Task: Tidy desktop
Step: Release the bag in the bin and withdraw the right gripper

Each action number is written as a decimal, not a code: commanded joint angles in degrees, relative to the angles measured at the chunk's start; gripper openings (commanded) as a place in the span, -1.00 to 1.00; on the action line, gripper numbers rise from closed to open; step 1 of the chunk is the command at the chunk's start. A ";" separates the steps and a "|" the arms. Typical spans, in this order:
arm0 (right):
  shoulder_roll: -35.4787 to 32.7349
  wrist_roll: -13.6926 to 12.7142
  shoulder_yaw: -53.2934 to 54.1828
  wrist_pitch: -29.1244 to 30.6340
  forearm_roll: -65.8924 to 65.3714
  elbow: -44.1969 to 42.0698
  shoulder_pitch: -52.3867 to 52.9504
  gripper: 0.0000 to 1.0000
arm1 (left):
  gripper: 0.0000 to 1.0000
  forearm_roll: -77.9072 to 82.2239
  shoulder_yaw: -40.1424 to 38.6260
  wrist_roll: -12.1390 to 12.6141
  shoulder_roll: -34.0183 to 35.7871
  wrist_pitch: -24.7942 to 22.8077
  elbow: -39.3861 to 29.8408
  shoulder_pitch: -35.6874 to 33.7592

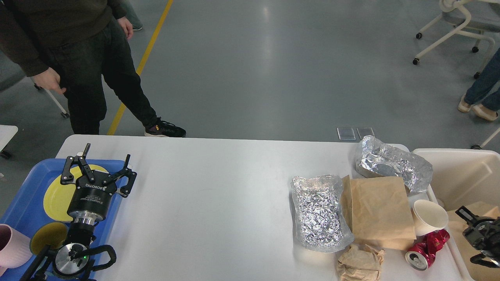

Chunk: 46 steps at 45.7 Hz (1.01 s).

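On the worktop (218, 203) rubbish still lies at the right by the bin (461, 171), so tidying looks unfinished; the left hand (99, 166) hovers spread, empty, the right hand's (474, 224) state unclear.

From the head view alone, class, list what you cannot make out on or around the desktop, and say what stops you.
- Right gripper: dark, cut by the right edge over the cream bin; fingers indistinguishable.
- Pink cup: cut off by the left edge.
- Small yellow dish: partly hidden by the left arm.
- Crumpled paper: cut off by the bottom edge.
- Brown bag: contents unseen.
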 commanded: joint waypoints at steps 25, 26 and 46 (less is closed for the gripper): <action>-12.42 -9.63 -9.00 10.07 -15.52 32.31 40.58 1.00 | 0.93 0.00 0.00 0.09 0.00 0.00 -0.02 -0.04; -12.33 -9.63 -10.84 11.91 -15.52 33.63 43.04 1.00 | 0.93 0.08 0.00 0.00 0.00 0.00 -0.02 0.05; 1.03 -9.80 -23.43 55.42 -12.36 62.55 85.15 1.00 | 0.93 0.00 0.00 0.00 0.00 0.00 -0.02 0.05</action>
